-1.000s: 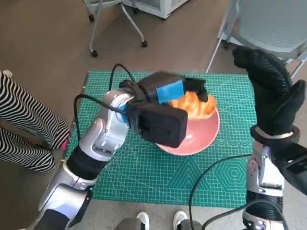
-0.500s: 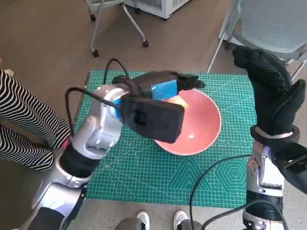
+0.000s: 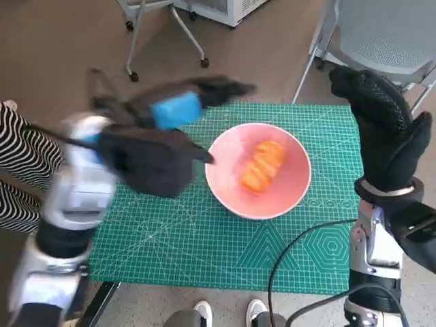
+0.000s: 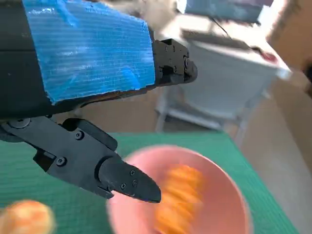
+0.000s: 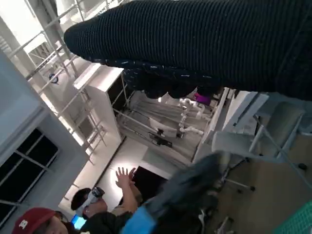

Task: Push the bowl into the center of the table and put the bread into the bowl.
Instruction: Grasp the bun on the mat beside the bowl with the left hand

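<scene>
The black fingers (image 4: 129, 178) of the blue-taped left hand (image 3: 178, 109) are apart and hold nothing; that hand hangs blurred above the far left part of the green gridded cutting mat (image 3: 204, 245), just beside the round pink bowl (image 3: 257, 170). The orange-brown bread loaf (image 3: 261, 165) lies inside the bowl, which sits on the mat a little right of its middle. The black-gloved right hand (image 3: 381, 126) is raised beside the bowl at the mat's right edge, empty; its finger spread cannot be told. A person's striped leg (image 3: 20, 177) shows left of the mat.

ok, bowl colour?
Pink: the bowl shows best in the head view, with the orange-brown bread lying inside it.
</scene>
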Robot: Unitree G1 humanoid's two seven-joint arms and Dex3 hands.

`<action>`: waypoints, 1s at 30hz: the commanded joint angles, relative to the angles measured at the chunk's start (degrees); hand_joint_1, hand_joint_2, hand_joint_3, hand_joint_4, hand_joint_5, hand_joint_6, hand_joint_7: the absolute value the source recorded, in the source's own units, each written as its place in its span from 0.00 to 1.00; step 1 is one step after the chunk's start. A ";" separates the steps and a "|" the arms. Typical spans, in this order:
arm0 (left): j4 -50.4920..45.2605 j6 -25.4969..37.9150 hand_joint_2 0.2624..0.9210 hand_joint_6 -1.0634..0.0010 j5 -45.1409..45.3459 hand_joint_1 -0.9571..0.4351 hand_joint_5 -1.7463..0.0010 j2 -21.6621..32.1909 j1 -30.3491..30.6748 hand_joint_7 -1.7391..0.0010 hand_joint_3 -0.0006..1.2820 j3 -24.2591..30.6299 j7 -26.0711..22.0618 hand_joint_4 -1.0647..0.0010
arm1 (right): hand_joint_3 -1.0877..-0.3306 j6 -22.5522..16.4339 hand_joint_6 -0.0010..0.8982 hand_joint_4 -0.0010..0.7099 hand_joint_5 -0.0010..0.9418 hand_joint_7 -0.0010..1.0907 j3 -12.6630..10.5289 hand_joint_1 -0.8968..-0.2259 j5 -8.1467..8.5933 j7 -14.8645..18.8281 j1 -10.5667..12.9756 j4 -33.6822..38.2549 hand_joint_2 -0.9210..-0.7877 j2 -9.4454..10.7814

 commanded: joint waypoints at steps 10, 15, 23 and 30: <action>7.50 -8.05 0.72 0.81 -0.84 0.48 1.00 8.05 3.16 0.94 0.00 4.01 3.16 0.94 | 0.61 -0.22 0.00 0.18 0.00 0.54 0.47 0.37 0.36 0.93 -0.32 1.54 0.00 0.09; 11.92 -11.20 0.69 0.84 -0.39 0.50 1.00 9.81 3.51 0.95 0.00 3.40 3.42 0.98 | 0.61 -0.35 0.00 0.18 0.00 0.54 0.40 0.37 0.60 1.32 -0.61 2.13 0.00 -0.06; 18.19 -15.45 0.68 0.85 -0.63 0.49 1.00 9.93 4.29 0.96 0.00 2.42 3.74 1.00 | 0.61 -0.33 0.00 0.18 0.00 0.52 0.50 0.38 0.62 1.67 -0.97 2.47 0.00 -0.41; 20.67 -16.79 0.68 0.84 -0.07 0.49 1.00 9.66 5.04 0.96 0.00 1.38 3.79 1.00 | 0.61 -0.37 0.00 0.18 0.00 0.51 0.53 0.38 0.59 2.08 -1.24 2.88 0.00 -0.61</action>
